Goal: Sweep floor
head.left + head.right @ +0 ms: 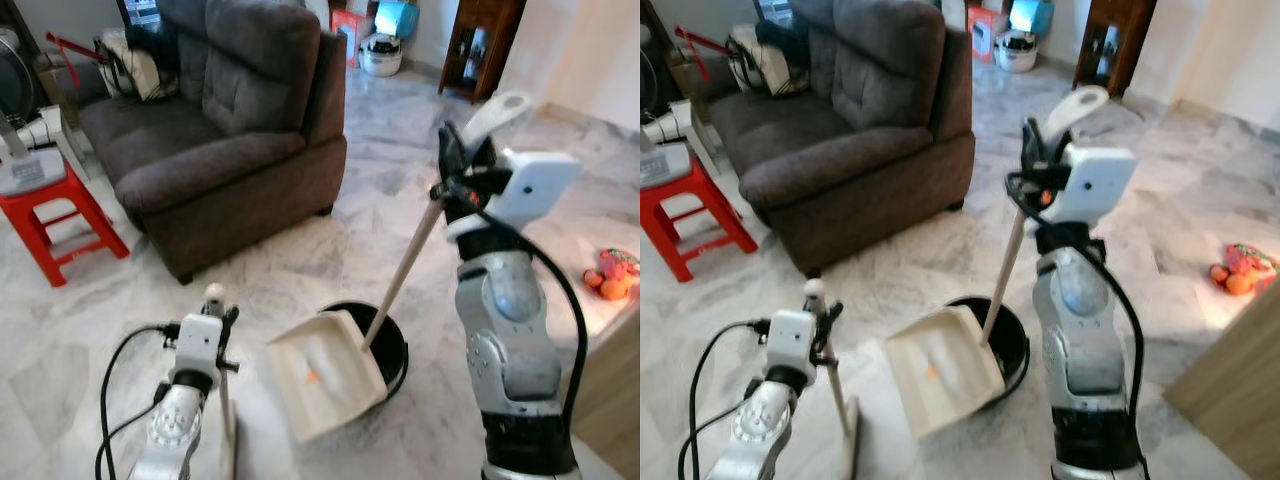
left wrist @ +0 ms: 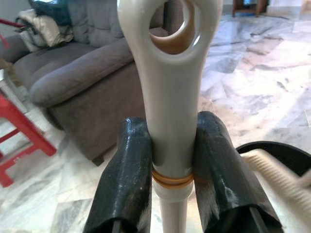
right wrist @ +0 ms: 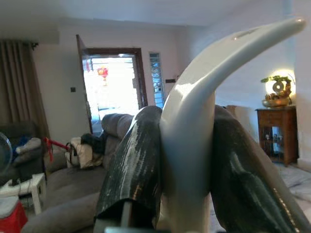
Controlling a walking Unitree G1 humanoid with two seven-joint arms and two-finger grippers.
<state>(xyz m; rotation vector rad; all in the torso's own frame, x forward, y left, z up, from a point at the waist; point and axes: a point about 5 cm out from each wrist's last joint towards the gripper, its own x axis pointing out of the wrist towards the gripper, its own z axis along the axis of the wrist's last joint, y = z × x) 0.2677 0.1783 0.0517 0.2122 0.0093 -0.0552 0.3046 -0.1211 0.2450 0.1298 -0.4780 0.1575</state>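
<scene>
Right gripper [image 1: 452, 150] is raised at about chest height on the right of the scene, its 2 black fingers [image 3: 133, 170] closed against the curved white top of the dustpan handle [image 1: 405, 270]. That handle runs down and to the left as a pale pole to the dustpan [image 1: 322, 372], a cream tray tilted over the rim of a round black bin [image 1: 393, 345] on the marble floor [image 1: 300, 260]. A small orange speck lies inside the pan.

Left gripper [image 2: 170, 179] sits low at the left front, its 2 fingers [image 2: 124, 179] clamped on either side of the broom handle [image 2: 170, 97], just below the handle's looped hanging eye. A yellow-orange band circles the handle between the fingers. The broom shaft stands close to upright and drops out of the frame; its head cannot be seen.

Behind, a dark grey sofa [image 1: 230, 120] stands on the floor, with a red stool [image 1: 55, 215] to its left. At the right edge, orange fruit [image 1: 610, 275] lies on a pale surface. A dark wooden cabinet [image 1: 480, 45] stands at the far wall.
</scene>
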